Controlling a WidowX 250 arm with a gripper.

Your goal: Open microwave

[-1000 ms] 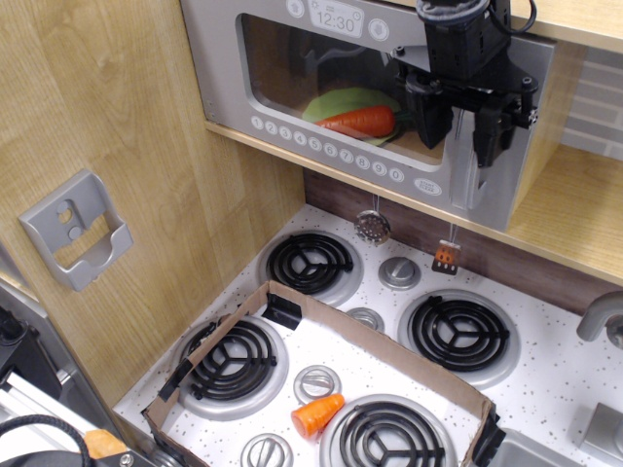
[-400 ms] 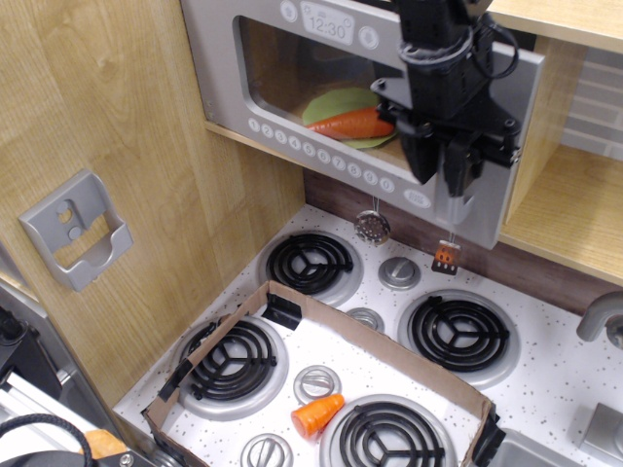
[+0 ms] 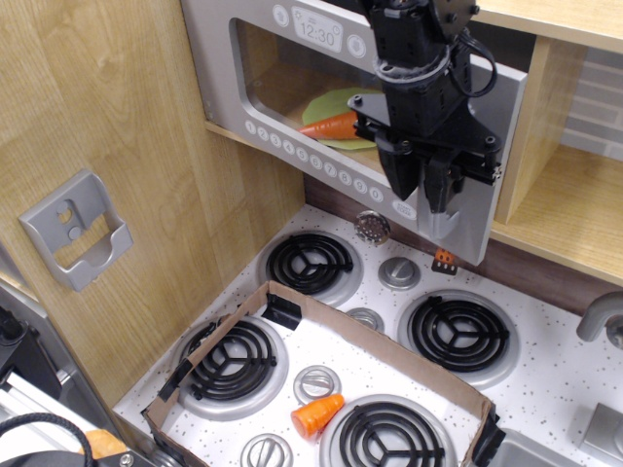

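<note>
The silver-grey microwave (image 3: 219, 68) sits on a wooden shelf at the top. It has a clear window, a clock display (image 3: 317, 29) and a row of white buttons (image 3: 311, 156). Its door is swung partly outward on the left hinge, and its right edge stands away from the cabinet. My black gripper (image 3: 421, 199) points down in front of the door's right side. Its fingers close around the vertical grey handle (image 3: 444, 224), whose lower end shows below them. Inside lie a toy carrot (image 3: 329, 125) and a green plate (image 3: 336, 101).
Below is a white stove top with several black burners (image 3: 310, 263). A cardboard frame (image 3: 380, 342) lies on it, with an orange toy piece (image 3: 318, 414) inside. A grey holder (image 3: 73, 229) is on the left wooden wall. A small strainer (image 3: 370, 227) hangs under the shelf. An open wooden shelf (image 3: 569, 209) is at the right.
The gripper has moved left and toward the camera with the handle. The microwave door has swung further open, and a gap now shows at its right edge.
</note>
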